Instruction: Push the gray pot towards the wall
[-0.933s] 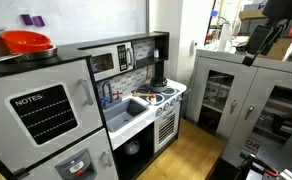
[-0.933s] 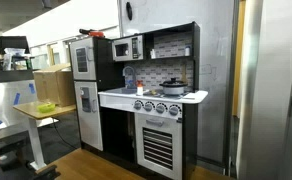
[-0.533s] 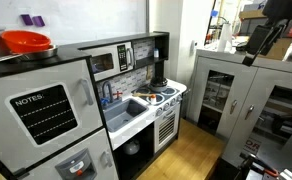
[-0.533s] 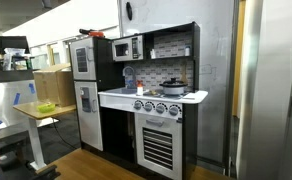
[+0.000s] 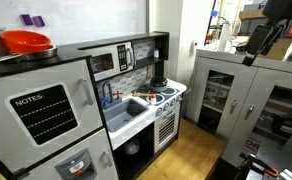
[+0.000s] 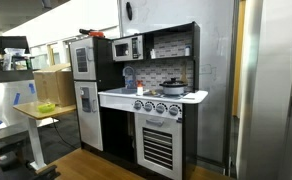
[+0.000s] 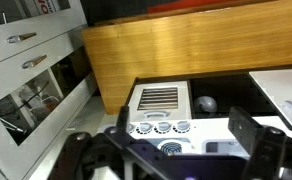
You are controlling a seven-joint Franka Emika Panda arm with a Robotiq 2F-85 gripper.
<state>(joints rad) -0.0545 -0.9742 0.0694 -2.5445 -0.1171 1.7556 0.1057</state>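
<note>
The gray pot (image 5: 158,83) sits on the stove of the toy kitchen, near the back; it also shows in an exterior view (image 6: 173,87). It does not show in the wrist view. My gripper (image 7: 183,123) hangs high out in front of the stove with its jaws wide apart and nothing between them. Beyond it are the white stove front with its knobs (image 7: 162,126) and one burner (image 7: 172,148). My dark arm (image 5: 271,28) shows at the top right of an exterior view, well away from the pot.
A red-orange bowl (image 5: 26,42) lies on top of the toy fridge. A sink (image 5: 129,108) is beside the stove, a microwave (image 5: 114,60) above it. Metal cabinets (image 5: 231,95) stand opposite the kitchen. A gray round object (image 7: 206,103) lies beside the oven.
</note>
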